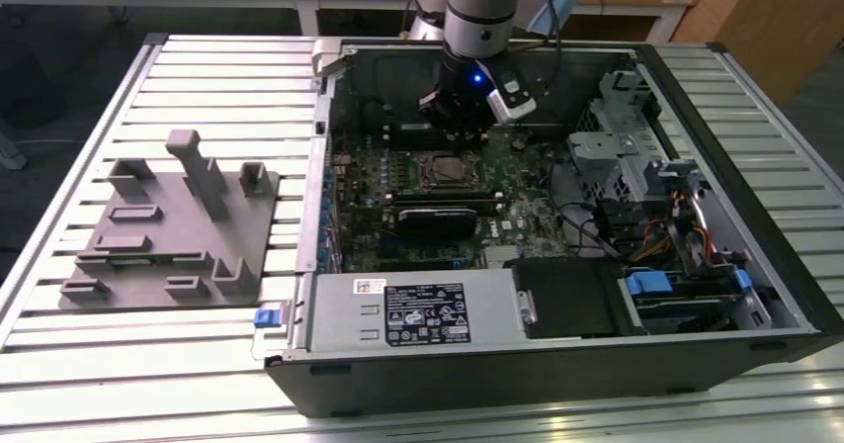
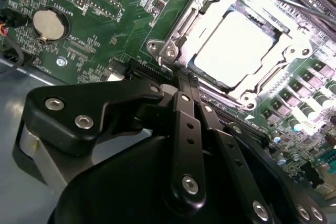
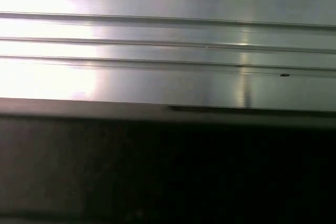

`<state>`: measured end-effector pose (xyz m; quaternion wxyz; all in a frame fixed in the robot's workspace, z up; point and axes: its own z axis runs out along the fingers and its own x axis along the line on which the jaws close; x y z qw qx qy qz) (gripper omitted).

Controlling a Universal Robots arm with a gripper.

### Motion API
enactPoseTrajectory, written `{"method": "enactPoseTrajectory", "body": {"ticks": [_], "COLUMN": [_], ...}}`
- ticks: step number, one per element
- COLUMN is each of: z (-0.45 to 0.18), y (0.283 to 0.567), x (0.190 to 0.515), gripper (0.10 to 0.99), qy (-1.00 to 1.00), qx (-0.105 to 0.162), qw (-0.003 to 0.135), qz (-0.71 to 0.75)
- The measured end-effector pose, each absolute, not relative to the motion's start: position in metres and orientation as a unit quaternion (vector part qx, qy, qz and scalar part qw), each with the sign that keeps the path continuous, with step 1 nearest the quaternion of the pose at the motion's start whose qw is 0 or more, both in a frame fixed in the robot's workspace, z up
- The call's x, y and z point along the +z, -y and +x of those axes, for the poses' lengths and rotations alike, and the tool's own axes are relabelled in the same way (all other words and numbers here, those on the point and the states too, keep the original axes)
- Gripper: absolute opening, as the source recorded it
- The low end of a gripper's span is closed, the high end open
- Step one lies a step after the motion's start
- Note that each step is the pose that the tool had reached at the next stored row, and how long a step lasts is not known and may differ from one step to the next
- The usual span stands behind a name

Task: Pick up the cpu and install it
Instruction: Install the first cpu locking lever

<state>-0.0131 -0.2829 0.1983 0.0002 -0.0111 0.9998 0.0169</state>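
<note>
One open computer case (image 1: pixel 554 216) is what you get in the exterior view, lying on a slatted metal table (image 1: pixel 211 77), with one green motherboard (image 1: pixel 395 206) inside it. Your arm comes down into the case and the gripper (image 1: pixel 460 117) hangs just above the board, right next to the socket (image 1: pixel 449 169) on its far side from the camera. One grey fixture plate (image 1: pixel 178 230) with several upright blocks sits on the table, outside the case on the exterior view's left and well apart from the socket. One grey power supply (image 1: pixel 415 310) lies along the case's near edge.

Second wrist view: you're looking past the black linkage at the gripper (image 2: pixel 185 80), and its two fingers (image 2: pixel 182 111) are pressed together with nothing between them, tips just short of the socket frame (image 2: pixel 173 45). The cpu (image 2: pixel 239 48) is one silvery-white square lying flat inside that metal frame, so it's already seated in the socket, apart from the fingertips. One round coin battery (image 2: pixel 50 23) sits on the board well away from the socket.

First wrist view: you've got ribbed metal slats (image 3: pixel 168 35) with one dark band (image 3: pixel 168 166) beside them.
</note>
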Motion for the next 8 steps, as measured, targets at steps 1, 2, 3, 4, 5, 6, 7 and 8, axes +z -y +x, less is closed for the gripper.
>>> {"method": "enactPoseTrajectory", "body": {"ticks": [1, 2, 3, 4, 5, 6, 7, 8], "z": [-0.0131, -0.0131, -0.0131, -0.0131, -0.0131, -0.0131, -0.0131, -0.0131], "y": [0.2829, 0.2829, 0.2829, 0.2828, 0.2826, 0.2824, 0.282, 0.2816], "x": [0.1979, 0.1977, 0.1977, 0.1977, 0.1976, 0.1976, 0.1976, 0.1976], "gripper": [0.106, 0.106, 0.106, 0.106, 0.106, 0.106, 0.106, 0.106], "qy": [-1.0, -1.0, -1.0, -1.0, -1.0, -1.0, -1.0, -1.0], "qx": [0.016, 0.016, 0.016, 0.016, 0.016, 0.016, 0.018, 0.019], "qw": [0.0, 0.0, 0.0, 0.0, 0.0, 0.0, 0.0, 0.0], "qz": [-0.011, -0.011, -0.011, -0.011, -0.011, -0.011, -0.011, -0.011]}}
